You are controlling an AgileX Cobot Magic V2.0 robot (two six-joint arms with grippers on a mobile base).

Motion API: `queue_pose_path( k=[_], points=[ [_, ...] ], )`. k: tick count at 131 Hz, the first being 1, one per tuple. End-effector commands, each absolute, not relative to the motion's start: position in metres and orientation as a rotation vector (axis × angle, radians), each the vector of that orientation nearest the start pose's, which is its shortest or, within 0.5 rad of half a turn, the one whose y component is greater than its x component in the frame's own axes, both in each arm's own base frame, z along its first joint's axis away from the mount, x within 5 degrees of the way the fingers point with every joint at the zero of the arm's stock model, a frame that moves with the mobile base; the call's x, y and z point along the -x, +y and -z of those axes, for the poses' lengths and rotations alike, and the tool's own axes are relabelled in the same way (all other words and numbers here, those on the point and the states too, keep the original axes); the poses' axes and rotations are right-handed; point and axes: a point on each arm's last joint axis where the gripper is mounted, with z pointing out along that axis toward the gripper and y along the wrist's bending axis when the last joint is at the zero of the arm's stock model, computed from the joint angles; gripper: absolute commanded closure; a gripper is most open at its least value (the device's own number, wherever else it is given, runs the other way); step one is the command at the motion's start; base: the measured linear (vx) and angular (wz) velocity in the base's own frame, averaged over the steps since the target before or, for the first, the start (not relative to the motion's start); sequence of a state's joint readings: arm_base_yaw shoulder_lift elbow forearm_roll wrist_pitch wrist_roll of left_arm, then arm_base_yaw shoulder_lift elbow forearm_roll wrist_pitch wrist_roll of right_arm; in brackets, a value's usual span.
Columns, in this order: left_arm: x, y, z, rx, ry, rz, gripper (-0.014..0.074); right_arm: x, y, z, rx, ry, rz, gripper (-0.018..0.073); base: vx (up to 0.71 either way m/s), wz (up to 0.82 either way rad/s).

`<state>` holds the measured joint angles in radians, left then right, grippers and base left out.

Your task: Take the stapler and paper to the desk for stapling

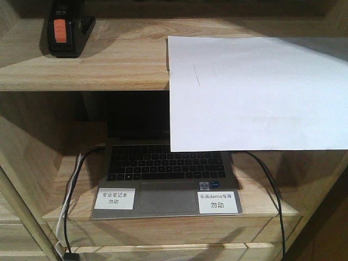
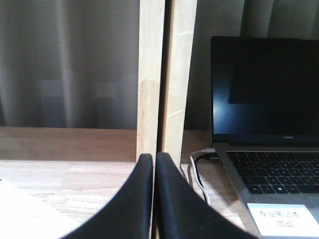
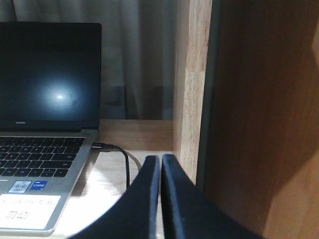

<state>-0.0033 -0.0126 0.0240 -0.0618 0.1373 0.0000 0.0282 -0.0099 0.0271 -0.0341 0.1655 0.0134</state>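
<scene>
The black stapler (image 1: 66, 30) with an orange label stands on the upper shelf at the far left in the front view. To its right the white paper (image 1: 255, 92) lies on that shelf and hangs over its front edge, covering part of the laptop below. My left gripper (image 2: 154, 160) is shut with nothing in it, low by a wooden upright left of the laptop. Just as empty, my right gripper (image 3: 160, 160) is shut beside the shelf's right side wall. Neither gripper shows in the front view. The desk is out of view.
An open laptop (image 1: 166, 179) with two white labels sits on the lower shelf (image 1: 261, 196). Cables run from its left side (image 1: 73, 185) and its right side (image 1: 269, 185). A wooden upright (image 2: 164, 74) stands just ahead of the left gripper, and a wall (image 3: 264, 124) is close to the right gripper.
</scene>
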Motion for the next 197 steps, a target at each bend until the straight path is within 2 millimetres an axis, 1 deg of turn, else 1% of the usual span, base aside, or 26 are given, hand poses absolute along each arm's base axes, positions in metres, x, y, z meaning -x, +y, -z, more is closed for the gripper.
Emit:
queue_pose_path(
  k=[1, 141, 197],
  points=[
    [-0.0558, -0.0008, -0.1969, 0.045, 1.559, 0.063, 0.0603, -0.0562, 0.0009, -0.1951, 0.035, 1.589, 0.007, 0.0565, 0.00, 0.00],
    [-0.0558, -0.0008, -0.1969, 0.045, 1.559, 0.063, 0.0603, -0.0562, 0.0009, -0.1950, 0.035, 1.590, 0.007, 0.0565, 0.00, 0.00],
    [-0.0558, -0.0007, -0.1990, 0.047, 1.536, 0.064, 0.0603, -0.0562, 0.0009, -0.1984, 0.040, 1.553, 0.012, 0.0565, 0.00, 0.00]
  ],
)
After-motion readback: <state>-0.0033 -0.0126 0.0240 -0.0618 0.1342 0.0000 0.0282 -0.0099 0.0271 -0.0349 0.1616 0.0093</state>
